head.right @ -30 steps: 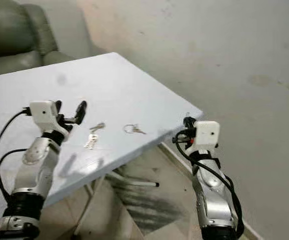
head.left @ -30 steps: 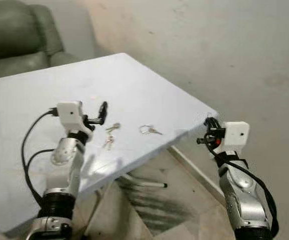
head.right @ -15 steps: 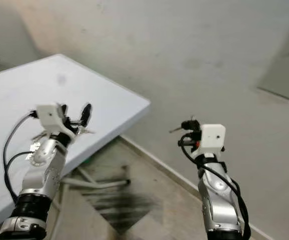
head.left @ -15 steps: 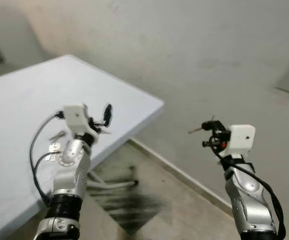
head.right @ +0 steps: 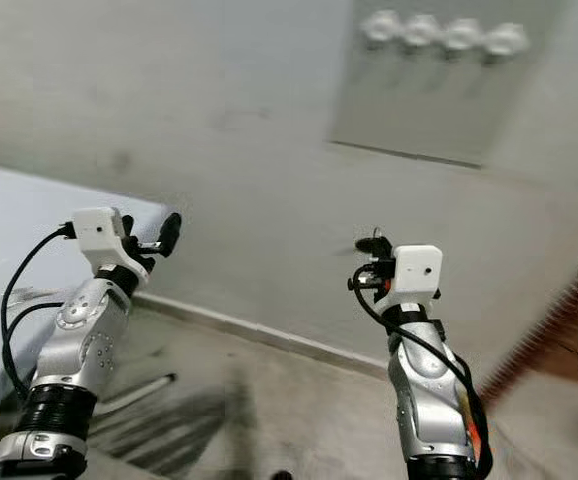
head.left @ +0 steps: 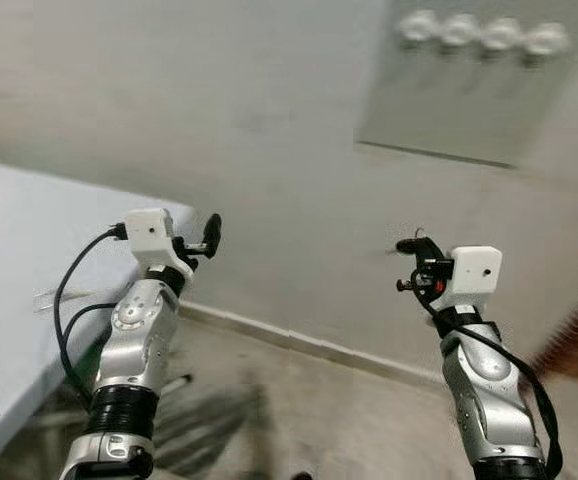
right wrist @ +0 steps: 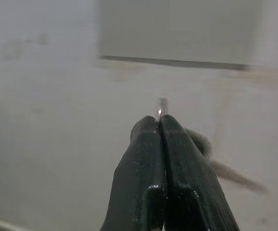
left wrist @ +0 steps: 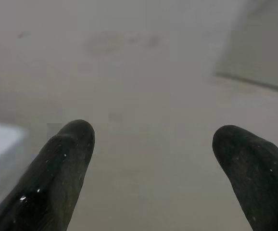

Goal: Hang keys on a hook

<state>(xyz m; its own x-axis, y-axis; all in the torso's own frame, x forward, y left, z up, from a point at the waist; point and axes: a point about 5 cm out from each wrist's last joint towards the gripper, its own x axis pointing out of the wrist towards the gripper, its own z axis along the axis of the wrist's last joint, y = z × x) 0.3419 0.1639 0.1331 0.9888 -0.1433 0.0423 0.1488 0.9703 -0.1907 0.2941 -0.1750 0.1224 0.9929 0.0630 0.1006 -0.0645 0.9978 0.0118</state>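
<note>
Head stereo pair looks forward at a nearby wall [head.left: 219, 120], both eyes sharing the hook board [head.left: 459, 80] and table corner [head.left: 29, 230]. Each wrist camera sights along its own fingers toward that wall; image blurred.

Blur and cut-offs around the keys

The keys [right wrist: 161, 107] show only as blurred metal at the pinched right gripper's fingertips and on the table. The hook rack [head.left: 474, 35] is smeared and cropped at the top edge; the table [head.left: 9, 260] runs off the left.
</note>
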